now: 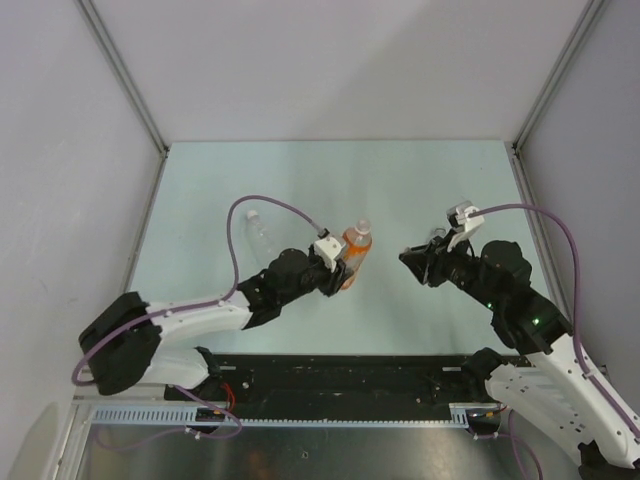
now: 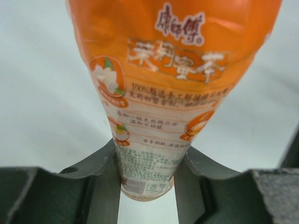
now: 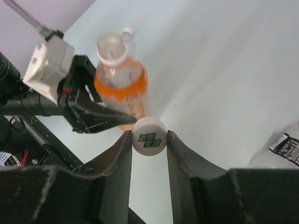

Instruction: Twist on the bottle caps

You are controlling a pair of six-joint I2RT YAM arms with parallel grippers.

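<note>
— White cap (image 3: 149, 136) is pinched between my right jaws, which are closed on its rim, printed top facing the wrist camera. Where's the bottle?

— Orange bottle (image 1: 354, 252) is near the middle of the tabletop (image 1: 420, 180). My left jaws are clamped round its labelled body. Its mouth (image 3: 111, 46) is bare and leans toward one o'clock in the overhead view. I can't tell whether its base touches the tabletop.

— And the cap from there?

— About three o'clock of the bottle, apart from it, with open surface between.

— How would you seat it?

— I judge the tilt is the trouble. I'd line the cap's axis up with the neck before touching and set it down flat. Then I'd back-turn slightly until the thread drops and twist with light pressure. The left grip has to resist that twist. A thin plastic body may slip or dent, so I'd go light on torque.

— Room?

— Plenty toward twelve o'clock. A clear bottle (image 1: 258, 232) lies at nine o'clock of the orange one, near my left arm (image 1: 200, 315), so I wouldn't swing that way. Something clear with a dark label (image 3: 286, 147) shows at the four o'clock edge of the right wrist view. I can't make it out. The enclosure walls (image 1: 60, 150) stand at nine, twelve and three, well away from the work.
</note>
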